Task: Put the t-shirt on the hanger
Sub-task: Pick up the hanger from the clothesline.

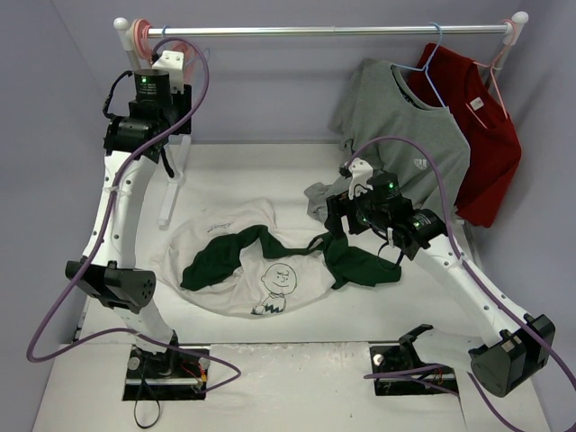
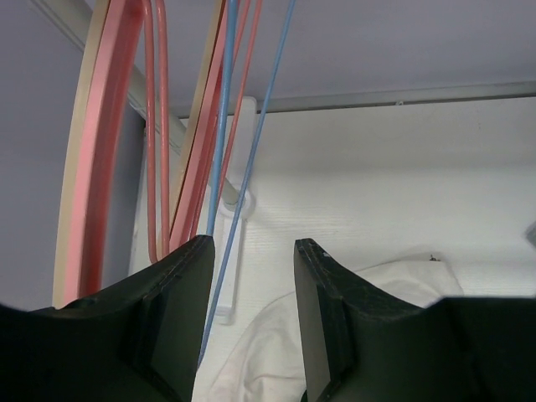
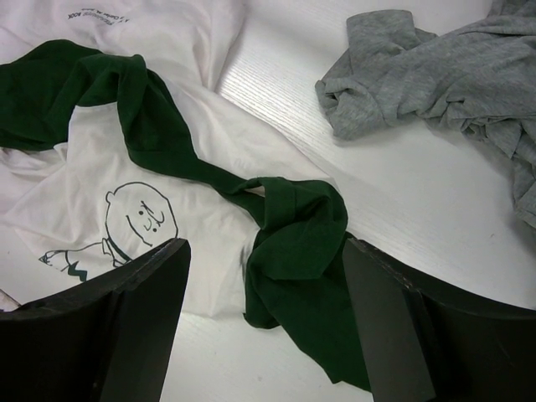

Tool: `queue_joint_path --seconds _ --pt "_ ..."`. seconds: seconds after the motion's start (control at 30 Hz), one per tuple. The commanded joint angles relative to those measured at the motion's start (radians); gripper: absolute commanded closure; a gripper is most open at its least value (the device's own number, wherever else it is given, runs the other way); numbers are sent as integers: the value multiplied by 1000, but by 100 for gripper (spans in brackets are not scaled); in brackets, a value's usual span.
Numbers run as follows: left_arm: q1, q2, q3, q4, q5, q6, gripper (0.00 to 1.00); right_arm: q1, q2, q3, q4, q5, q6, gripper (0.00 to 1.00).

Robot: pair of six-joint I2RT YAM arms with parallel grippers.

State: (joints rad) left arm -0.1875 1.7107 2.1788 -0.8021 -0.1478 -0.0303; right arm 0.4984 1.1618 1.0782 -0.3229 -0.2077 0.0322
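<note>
The t-shirt (image 1: 270,279) lies crumpled on the table, off-white with dark green sleeves and the cartoon face up. It also shows in the right wrist view (image 3: 209,218) and the left wrist view (image 2: 276,335). My right gripper (image 1: 335,232) is open and hovers well above the shirt's right green sleeve (image 3: 293,251). My left gripper (image 1: 171,65) is raised at the rail's left end, open (image 2: 254,243). The thin light-blue hanger (image 2: 224,126) hangs among the pink hangers; one of its wires runs down along the inside of the left finger, not gripped.
A rail (image 1: 333,31) spans the back. Pink hangers (image 1: 142,36) hang at its left end. A grey t-shirt (image 1: 405,117) and a red t-shirt (image 1: 486,135) hang at the right; the grey one's hem (image 3: 377,75) rests on the table near my right gripper.
</note>
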Motion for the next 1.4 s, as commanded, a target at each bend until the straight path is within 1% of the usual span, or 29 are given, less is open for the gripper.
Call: queue_joint_path --seconds 0.0,0.13,0.3,0.47,0.67,0.97,1.07,1.13,1.17,1.23,1.33,1.37 --pt "13 -39 -11 72 -36 27 58 5 -11 2 68 -22 -6 25" --pt "13 -28 -10 81 -49 59 58 5 -7 0 70 -38 -11 25" --pt "14 -11 -4 86 -39 59 58 5 -5 -4 74 -42 -11 24" --pt "20 -3 -47 92 -44 56 57 5 -1 -3 79 -39 -11 24" --pt "28 6 -83 96 -4 41 57 5 19 2 74 -36 -15 24" --pt "34 27 -74 92 4 41 58 5 39 6 84 -39 -15 24" --pt "34 36 -65 87 4 41 65 5 45 9 84 -42 -17 24" --pt "33 43 -65 84 4 41 67 5 47 9 85 -41 -20 24" --pt "34 44 -65 84 7 41 72 5 49 9 85 -41 -20 24" --pt "34 47 -63 83 10 41 73 3 52 8 87 -41 -20 24" --pt "34 56 -50 80 19 11 81 5 55 11 87 -39 -20 25" --pt "33 59 -45 78 25 12 87 5 55 12 87 -39 -18 25"
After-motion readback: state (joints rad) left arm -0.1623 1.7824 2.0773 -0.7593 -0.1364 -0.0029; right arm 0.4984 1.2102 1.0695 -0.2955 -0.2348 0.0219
